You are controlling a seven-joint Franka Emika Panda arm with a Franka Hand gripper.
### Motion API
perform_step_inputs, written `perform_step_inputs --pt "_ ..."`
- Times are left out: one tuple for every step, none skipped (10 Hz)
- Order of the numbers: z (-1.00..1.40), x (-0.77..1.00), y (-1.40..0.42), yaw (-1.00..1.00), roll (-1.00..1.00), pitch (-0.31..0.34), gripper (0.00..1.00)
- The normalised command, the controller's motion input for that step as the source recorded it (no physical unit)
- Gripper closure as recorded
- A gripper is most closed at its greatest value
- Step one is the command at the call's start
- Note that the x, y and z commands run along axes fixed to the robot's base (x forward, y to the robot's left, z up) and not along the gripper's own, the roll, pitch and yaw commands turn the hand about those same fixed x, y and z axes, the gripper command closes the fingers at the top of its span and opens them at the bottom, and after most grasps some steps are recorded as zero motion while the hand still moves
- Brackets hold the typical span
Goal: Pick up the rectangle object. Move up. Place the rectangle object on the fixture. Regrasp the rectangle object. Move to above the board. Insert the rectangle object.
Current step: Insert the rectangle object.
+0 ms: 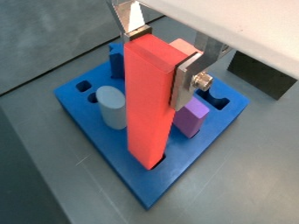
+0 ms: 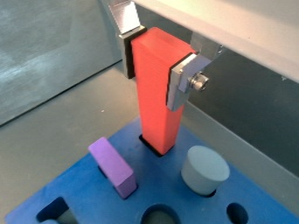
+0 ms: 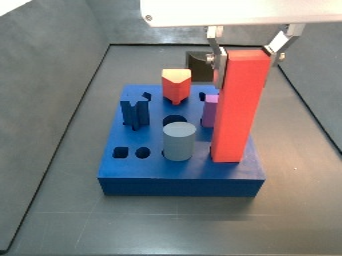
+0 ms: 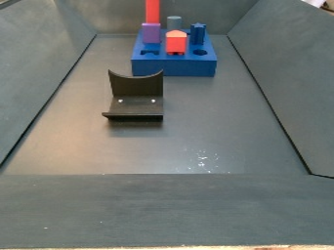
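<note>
Where a side view hides it, pincer [image 1: 158,54] clamped on rectangle object [image 1: 149,101], foot in board [image 1: 117,157].

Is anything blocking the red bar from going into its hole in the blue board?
Nothing visible does. The hand holds the rectangle object upright near its top, and its lower end already sits in its slot in the board. The purple block and pale cylinder stand beside it, apart from it.
</note>
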Motion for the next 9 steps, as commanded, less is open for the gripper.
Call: perform_step_inputs --pt "-0.1 0.0 0.24 -0.11 -0.02 0.297 1.0" --pt "-0.03 0.0 0.22 -0.12 -0.04 0.249 1.0" --pt "-0.03 0.0 0.09 -0.19 -0.02 0.173 1.0" --pt "-0.09 0.0 0.0 -0.15 0.0 0.111 1.0" --pt "-0.29 0.0 -0.1 -0.07 0.11 0.09 1.0" --pt "-0.43 0.0 -0.22 -0.02 0.22 0.096 1.0" --pt "-0.54 0.01 -0.24 0.0 0.28 0.087 1.0" --pt "-0.55 0.03 -0.26 0.0 0.29 0.086 1.0" --pt "-0.55 0.07 -0.24 0.0 0.28 0.097 1.0"
